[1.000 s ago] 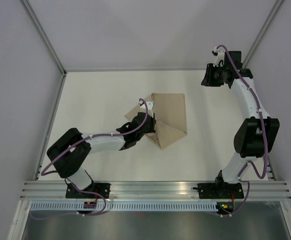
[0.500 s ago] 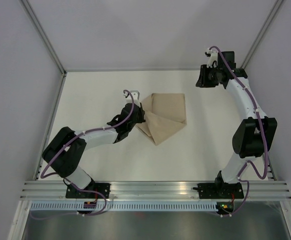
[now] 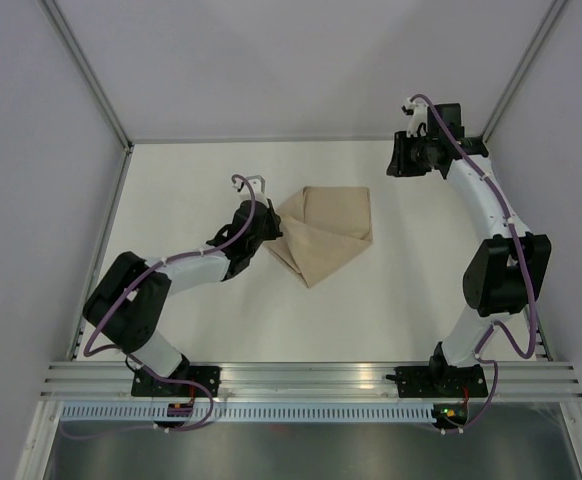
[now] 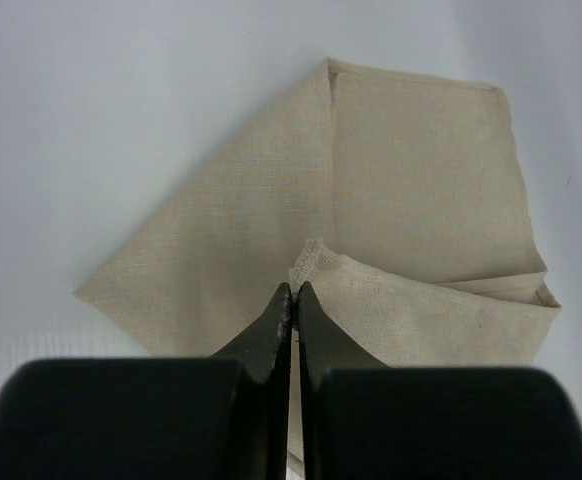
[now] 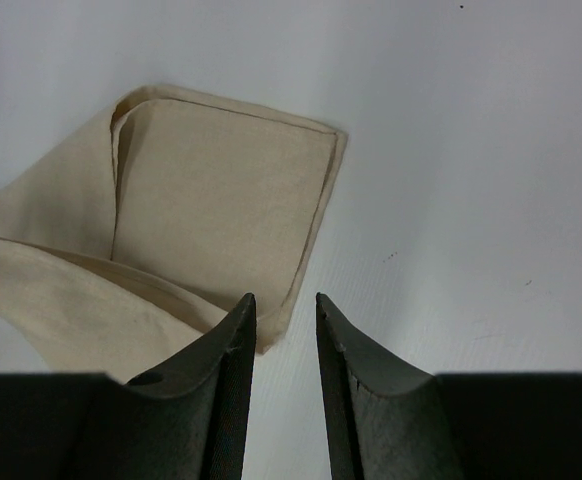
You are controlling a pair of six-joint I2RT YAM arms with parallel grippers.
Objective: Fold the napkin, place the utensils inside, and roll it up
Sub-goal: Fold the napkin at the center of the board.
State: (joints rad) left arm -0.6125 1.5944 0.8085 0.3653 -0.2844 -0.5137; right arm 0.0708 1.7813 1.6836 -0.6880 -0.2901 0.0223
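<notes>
Napkin (image 3: 326, 235) sits mid bench (image 3: 181, 190), half folded. Left end effector (image 4: 293, 300) is pinched shut on a flap corner, and the right end effector (image 5: 284, 310) hangs part-open, empty. Folding step, I reckon. Next I'd lay that corner flat and let go.

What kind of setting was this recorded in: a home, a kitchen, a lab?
Most likely a lab test cell: a white table walled by plain grey panels, an aluminium mounting rail along its near edge, and a tan napkin as prop.
</notes>
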